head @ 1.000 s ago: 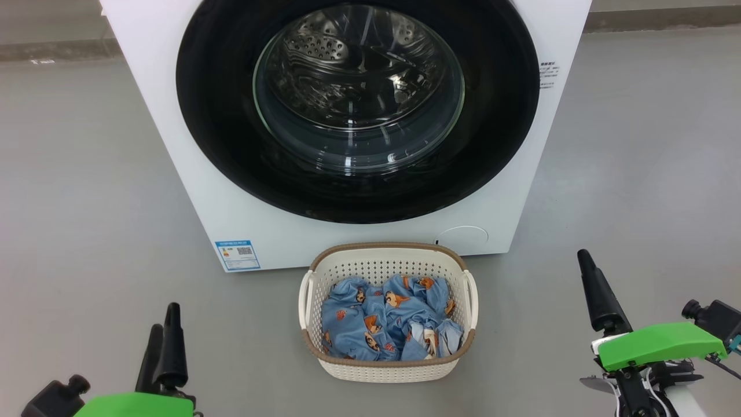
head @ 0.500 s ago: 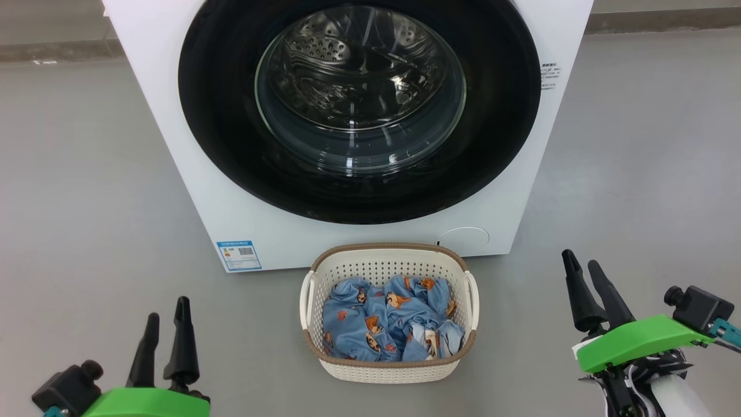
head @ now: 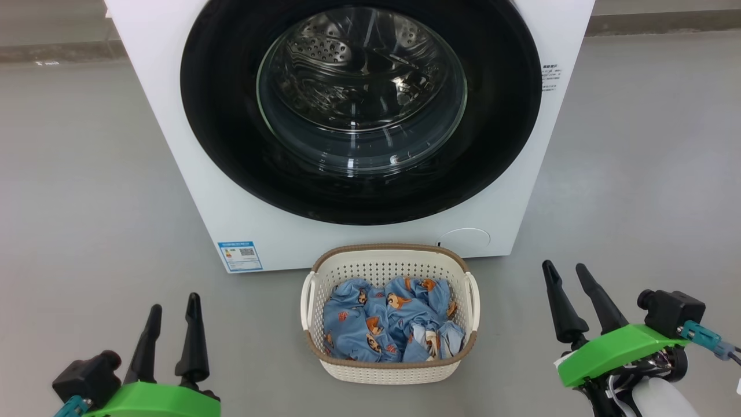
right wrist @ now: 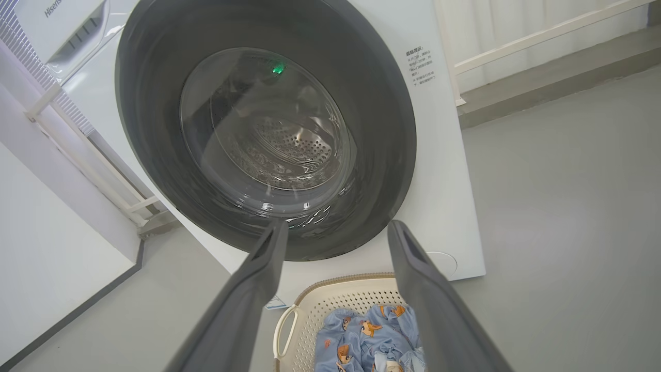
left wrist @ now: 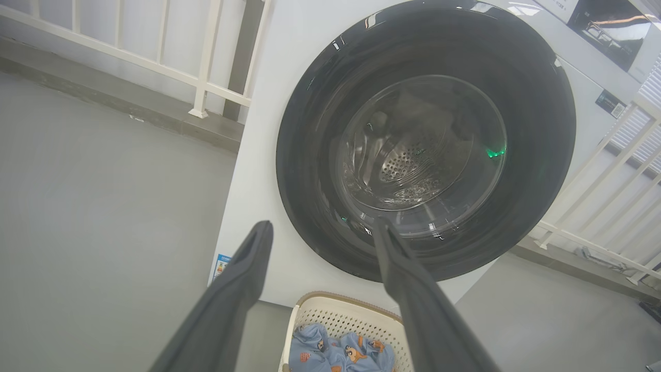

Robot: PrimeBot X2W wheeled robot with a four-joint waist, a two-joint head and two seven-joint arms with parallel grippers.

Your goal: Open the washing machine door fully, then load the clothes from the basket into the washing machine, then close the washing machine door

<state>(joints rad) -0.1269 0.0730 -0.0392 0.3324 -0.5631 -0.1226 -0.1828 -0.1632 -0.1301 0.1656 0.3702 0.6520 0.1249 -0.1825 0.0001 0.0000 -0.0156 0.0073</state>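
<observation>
1. Left gripper (head: pixel 173 305): dark tapered fingers spread wide, holding and touching nothing; right gripper (head: pixel 564 268) likewise.
2. Washing machine door (head: pixel 498 145): glossy black rim, bulging glass; shut on the white washing machine (head: pixel 173 174).
3. Perforated cream basket (head: pixel 388 250) just before the machine; crumpled blue clothes (head: pixel 376 324) inside.

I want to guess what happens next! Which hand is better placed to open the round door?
Probably right: the right hand sits nearer the washing machine door than the left hand. Both are open and empty. I cannot tell where the handle is.
</observation>
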